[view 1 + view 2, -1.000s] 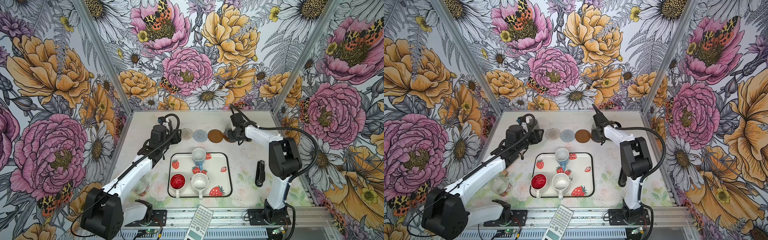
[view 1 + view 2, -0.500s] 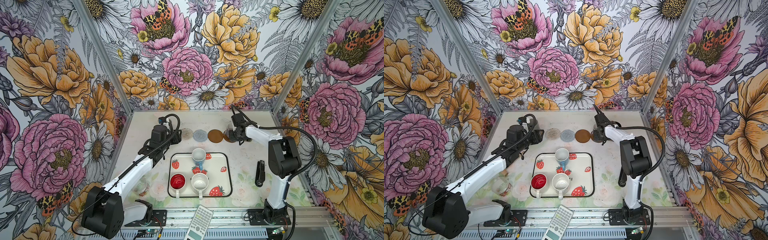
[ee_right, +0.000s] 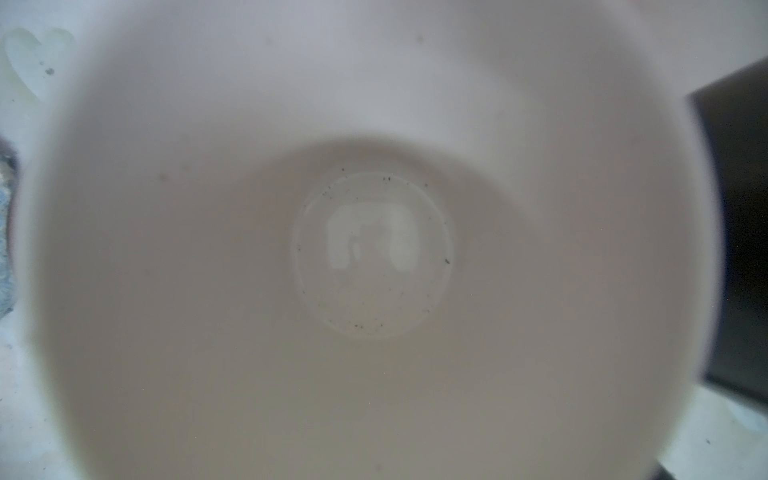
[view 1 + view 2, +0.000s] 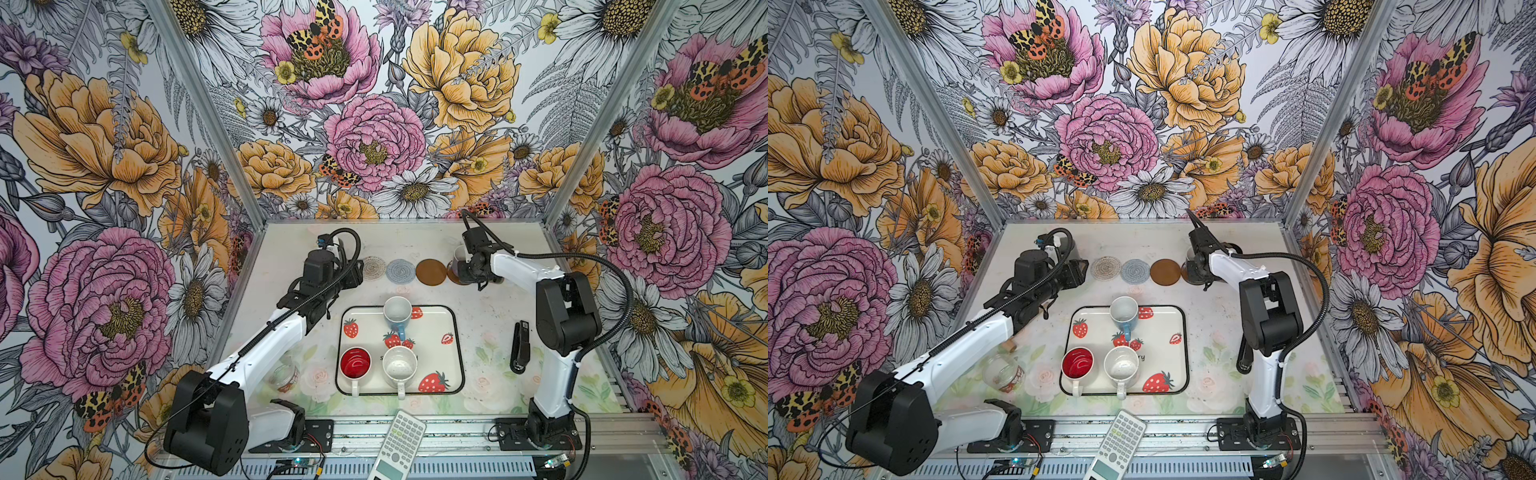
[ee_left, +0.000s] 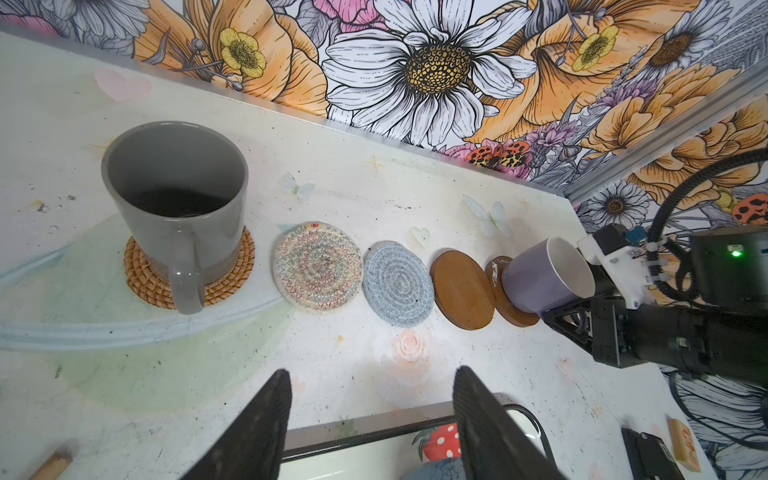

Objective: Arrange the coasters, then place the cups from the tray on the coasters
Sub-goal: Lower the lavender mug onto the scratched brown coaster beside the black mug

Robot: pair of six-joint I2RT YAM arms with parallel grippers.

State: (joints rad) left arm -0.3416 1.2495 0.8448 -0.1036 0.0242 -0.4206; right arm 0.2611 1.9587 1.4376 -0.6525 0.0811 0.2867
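Nothing has visibly shifted over the last second. At centre right in a top view, the right gripper [image 4: 466,268] is clamped on the tilted lavender ceramic mug [image 5: 540,278]. The mug's base edge meets the end brown round coaster [image 5: 513,313], just beside a plain brown wooden disc coaster [image 5: 463,291]. The left gripper [image 5: 372,374] hangs spread and empty, up-left of the white strawberry-print tray [image 4: 440,361]. A black stapler [image 4: 519,347] lies right of the tray.

Three cups [image 4: 397,316] on tray [image 4: 441,358]

Only the letters "ry", printed on the tray [image 4: 1163,358]
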